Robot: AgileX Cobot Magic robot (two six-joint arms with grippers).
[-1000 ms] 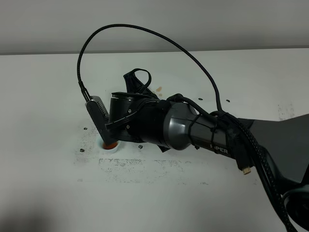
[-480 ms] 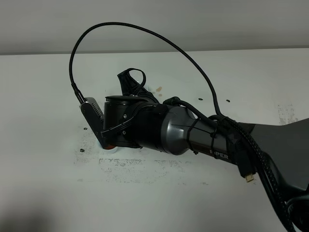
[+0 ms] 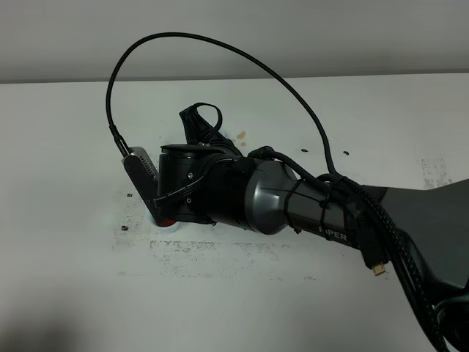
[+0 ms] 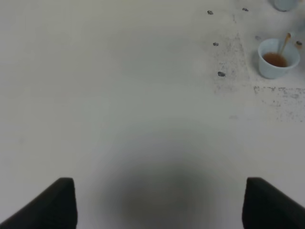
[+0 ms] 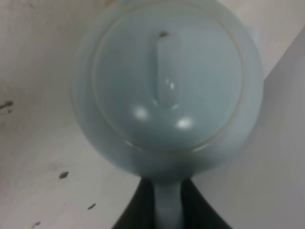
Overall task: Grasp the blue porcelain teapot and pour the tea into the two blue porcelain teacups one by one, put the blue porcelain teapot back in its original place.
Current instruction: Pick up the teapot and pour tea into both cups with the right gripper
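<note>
The right gripper [image 5: 167, 207] pinches the handle of the blue porcelain teapot [image 5: 167, 86] above a teacup [image 4: 271, 70] left of the table's [image 3: 73, 293] middle, which holds tea [image 4: 275, 59], so I judge the other teacup [image 4: 285, 4], its fill unseen, and the return remain.

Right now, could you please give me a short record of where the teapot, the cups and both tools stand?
teapot: blue porcelain teapot, lid on, held over the table
right tool: shut on the teapot's handle
left tool: open, empty, apart from both cups
filled teacup: holds brown tea; a thin stream is falling into it
other teacup: only its edge shows, contents cannot be told
stage: pouring into the filled teacup
</note>
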